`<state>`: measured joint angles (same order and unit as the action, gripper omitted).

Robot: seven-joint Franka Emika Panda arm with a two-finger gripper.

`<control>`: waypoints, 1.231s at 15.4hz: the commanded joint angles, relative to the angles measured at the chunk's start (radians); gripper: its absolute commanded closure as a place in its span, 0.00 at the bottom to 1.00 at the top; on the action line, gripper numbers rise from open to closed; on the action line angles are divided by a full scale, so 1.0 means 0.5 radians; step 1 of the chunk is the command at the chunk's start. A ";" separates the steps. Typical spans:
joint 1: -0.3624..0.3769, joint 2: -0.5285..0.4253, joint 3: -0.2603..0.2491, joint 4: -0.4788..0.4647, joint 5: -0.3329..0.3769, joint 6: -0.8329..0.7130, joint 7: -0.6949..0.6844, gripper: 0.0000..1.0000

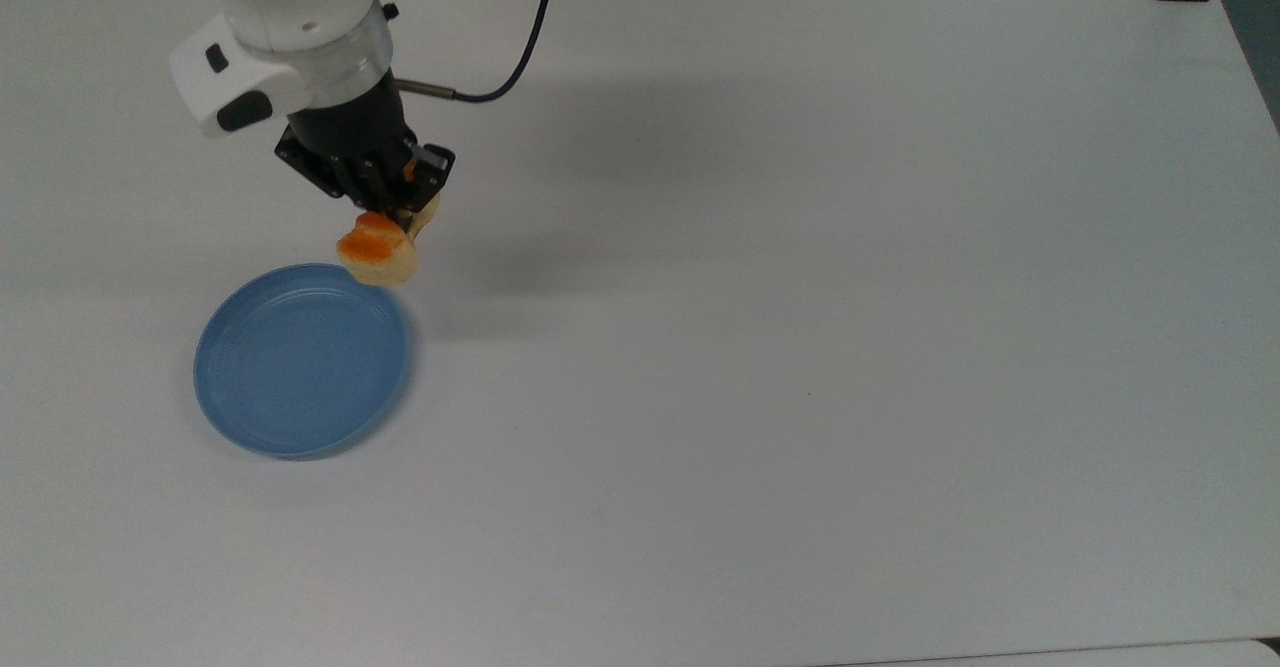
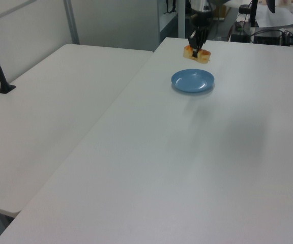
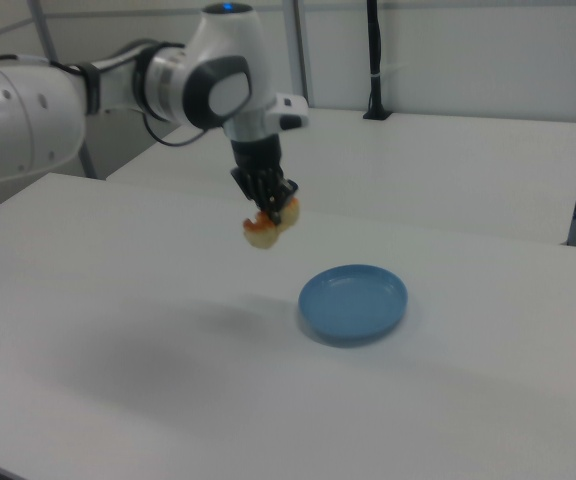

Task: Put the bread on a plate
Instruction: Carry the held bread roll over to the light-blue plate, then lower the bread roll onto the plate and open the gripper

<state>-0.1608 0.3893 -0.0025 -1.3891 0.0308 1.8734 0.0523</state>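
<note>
Bread (image 1: pixel 378 253) clamped in claw (image 1: pixel 392 219), held aloft beside plate (image 1: pixel 300 359) rim, plate bare on table (image 1: pixel 800 297)

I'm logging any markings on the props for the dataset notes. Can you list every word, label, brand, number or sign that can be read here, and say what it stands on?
None can be read.
The bread, held in the hand: no text.
The plate: plain blue, no label or mark.
The white table: bare, no writing.
The white arm housing: no legible brand or number; its dark oval patches carry no readable text.
</note>
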 commanded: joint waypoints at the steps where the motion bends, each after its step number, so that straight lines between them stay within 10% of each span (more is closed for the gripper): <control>1: 0.006 0.178 -0.096 0.060 -0.019 0.137 0.049 0.95; 10: -0.102 0.540 -0.170 0.232 -0.052 0.419 0.119 0.94; 11: -0.102 0.559 -0.170 0.235 -0.058 0.438 0.147 0.87; 12: -0.102 0.568 -0.167 0.235 -0.056 0.444 0.183 0.54; 14: -0.099 0.574 -0.170 0.232 -0.065 0.472 0.239 0.24; 19: -0.092 0.574 -0.167 0.220 -0.151 0.475 0.279 0.14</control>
<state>-0.2192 0.6717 -0.0766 -1.2898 -0.0238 2.1013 0.1616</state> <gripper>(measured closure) 0.295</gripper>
